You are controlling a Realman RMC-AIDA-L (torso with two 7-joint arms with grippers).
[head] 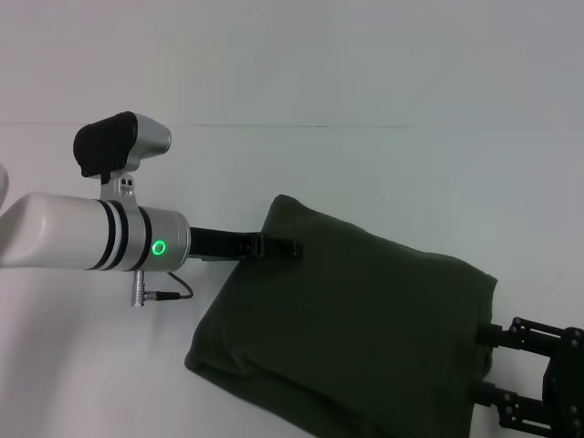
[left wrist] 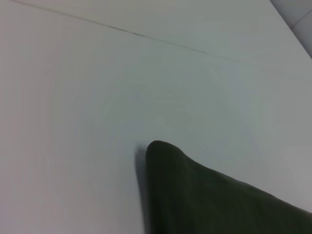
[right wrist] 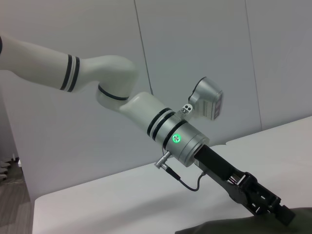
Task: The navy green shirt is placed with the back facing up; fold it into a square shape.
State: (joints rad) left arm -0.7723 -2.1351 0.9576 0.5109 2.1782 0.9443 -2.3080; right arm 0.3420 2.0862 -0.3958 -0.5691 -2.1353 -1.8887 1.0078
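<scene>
The navy green shirt (head: 356, 328) lies folded into a thick, puffy bundle on the white table, plain side up. Its far left corner (left wrist: 163, 151) is raised. My left gripper (head: 276, 245) reaches in from the left and is open at that corner; in the right wrist view, the left gripper (right wrist: 275, 212) meets the shirt (right wrist: 229, 228) at its tip. My right gripper (head: 482, 363) sits at the shirt's right edge, open, its two fingers (head: 488, 334) spread apart with their tips against the cloth.
The white table (head: 301, 164) stretches bare behind and to the left of the shirt. A thin seam (left wrist: 146, 35) crosses the tabletop far off. The left arm's cable (head: 173, 294) hangs just left of the shirt.
</scene>
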